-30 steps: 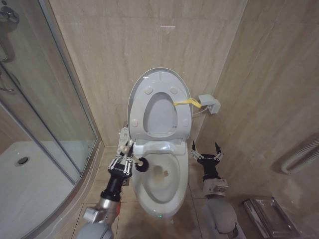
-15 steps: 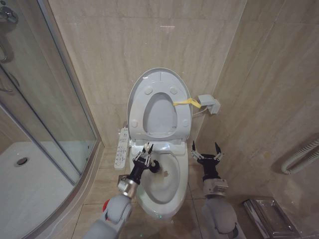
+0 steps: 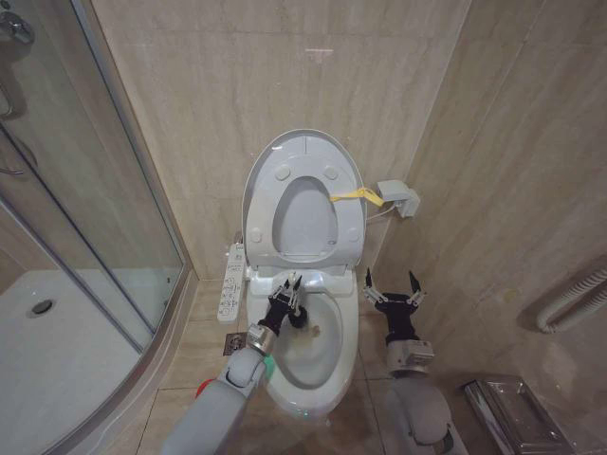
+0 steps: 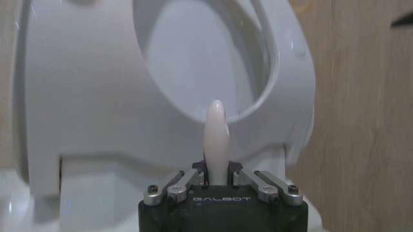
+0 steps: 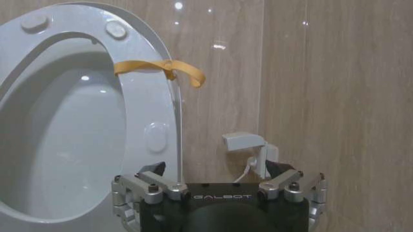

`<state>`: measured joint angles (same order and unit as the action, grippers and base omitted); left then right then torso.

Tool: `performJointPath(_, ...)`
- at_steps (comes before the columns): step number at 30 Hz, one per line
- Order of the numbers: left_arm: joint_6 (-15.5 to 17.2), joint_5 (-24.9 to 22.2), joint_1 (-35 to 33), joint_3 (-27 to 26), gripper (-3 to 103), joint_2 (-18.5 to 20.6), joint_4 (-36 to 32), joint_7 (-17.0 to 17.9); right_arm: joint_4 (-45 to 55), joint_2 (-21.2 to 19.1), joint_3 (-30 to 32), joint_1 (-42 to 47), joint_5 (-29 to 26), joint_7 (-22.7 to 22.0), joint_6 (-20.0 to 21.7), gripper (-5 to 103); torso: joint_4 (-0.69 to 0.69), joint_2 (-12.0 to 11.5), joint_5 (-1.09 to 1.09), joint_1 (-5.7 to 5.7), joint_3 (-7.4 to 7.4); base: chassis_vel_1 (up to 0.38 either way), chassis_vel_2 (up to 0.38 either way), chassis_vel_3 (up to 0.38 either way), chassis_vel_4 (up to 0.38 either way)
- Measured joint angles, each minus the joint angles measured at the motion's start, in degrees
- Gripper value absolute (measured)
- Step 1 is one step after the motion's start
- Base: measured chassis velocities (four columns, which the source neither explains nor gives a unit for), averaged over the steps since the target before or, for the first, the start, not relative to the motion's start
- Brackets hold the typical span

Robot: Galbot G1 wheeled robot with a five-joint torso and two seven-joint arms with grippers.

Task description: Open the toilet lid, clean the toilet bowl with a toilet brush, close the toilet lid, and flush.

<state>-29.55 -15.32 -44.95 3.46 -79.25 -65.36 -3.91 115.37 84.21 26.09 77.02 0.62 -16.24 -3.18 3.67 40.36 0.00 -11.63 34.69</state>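
Observation:
The toilet lid [image 3: 305, 148] stands raised against the wall, with the seat ring [image 3: 272, 204] up against it and a yellow strap [image 3: 356, 196] at its edge. The toilet bowl [image 3: 334, 353] lies uncovered below, its bottom stained yellowish. My left gripper [image 3: 289, 292] hangs over the back part of the bowl, shut on the toilet brush [image 3: 298, 318]. Its pale handle [image 4: 216, 130] sticks up between the fingers of the left gripper [image 4: 217, 170]. My right gripper [image 3: 391, 284] waits open beside the bowl's right side, holding nothing. The right gripper [image 5: 216, 169] faces the strap [image 5: 161, 67].
A white button panel [image 3: 231, 280] sits on the bowl's left side. A glass shower enclosure [image 3: 95, 199] with a white tray [image 3: 57, 360] takes the left. A small white box [image 3: 398, 198] hangs on the wall by the lid. A metal holder [image 3: 512, 409] lies on the floor, right.
My left arm has swung rightward from outside the bowl's left rim to above the bowl's back part, carrying the brush. The right arm has stayed still.

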Motion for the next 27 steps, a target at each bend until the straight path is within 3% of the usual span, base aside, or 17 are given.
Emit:
performJointPath(6, -3.40, 0.20, 2.20, 0.97, 20, -1.35, 8.62, -2.03, 0.00, 0.00, 0.00, 0.00, 0.00, 0.01, 0.00, 100, 0.00, 0.00, 0.00, 0.00, 0.00, 0.000, 0.000, 0.000, 0.000)
performJointPath(12, -5.43, 0.29, 4.10, 1.21, 20, -2.95, 13.16, -3.22, 0.00, 0.00, 0.00, 0.00, 0.00, 0.00, 0.00, 100, -0.02, 0.04, 0.05, 0.02, -0.03, 0.000, 0.000, 0.000, 0.000)
performJointPath(16, -5.06, 1.86, 3.95, 1.24, 20, -3.20, 11.08, -2.90, 0.00, 0.00, 0.00, 0.00, 0.00, 0.01, -0.01, 100, -0.01, -0.01, -0.08, -0.01, 0.03, 0.000, 0.000, 0.000, 0.000)
performJointPath(21, -3.45, 2.46, 2.59, 2.25, 20, -2.69, 3.61, -2.13, 0.00, 0.00, 0.00, 0.00, 0.00, 0.00, 0.00, 100, 0.01, -0.01, -0.02, -0.01, 0.02, 0.000, 0.000, 0.000, 0.000)
performJointPath(27, -2.39, 3.39, 1.59, 3.44, 20, -3.07, -0.67, -1.91, 0.00, 0.00, 0.00, 0.00, 0.00, 0.00, 0.00, 100, 0.00, 0.00, -0.01, 0.00, 0.00, 0.000, 0.000, 0.000, 0.000)
